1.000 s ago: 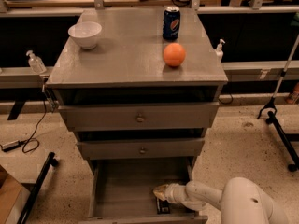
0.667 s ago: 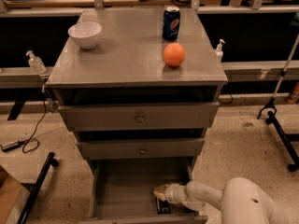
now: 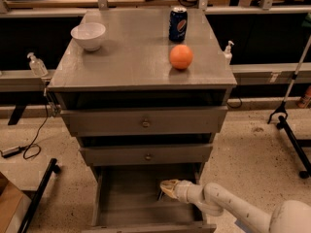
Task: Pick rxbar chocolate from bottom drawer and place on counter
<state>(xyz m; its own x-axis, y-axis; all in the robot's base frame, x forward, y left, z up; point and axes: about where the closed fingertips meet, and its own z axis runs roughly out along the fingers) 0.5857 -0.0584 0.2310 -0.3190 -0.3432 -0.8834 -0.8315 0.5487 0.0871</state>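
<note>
The bottom drawer (image 3: 121, 203) stands pulled open below two knob drawers. My gripper (image 3: 168, 187) reaches in from the lower right and sits over the right part of the drawer's floor. A small dark sliver (image 3: 159, 194) shows at the gripper's lower left edge; I cannot tell whether it is the rxbar chocolate. No other part of the bar shows on the drawer floor. The counter (image 3: 131, 57) is the grey top of the cabinet, far above the gripper.
On the counter stand a white bowl (image 3: 88, 35) at the back left, a blue Pepsi can (image 3: 178, 24) at the back right and an orange (image 3: 181, 57) in front of the can. Sanitizer bottles (image 3: 37, 64) flank the cabinet. A black stand leg (image 3: 291, 135) is at the right.
My gripper has moved up from the drawer's front part. The dark bar that lay under it on the drawer floor no longer shows there.
</note>
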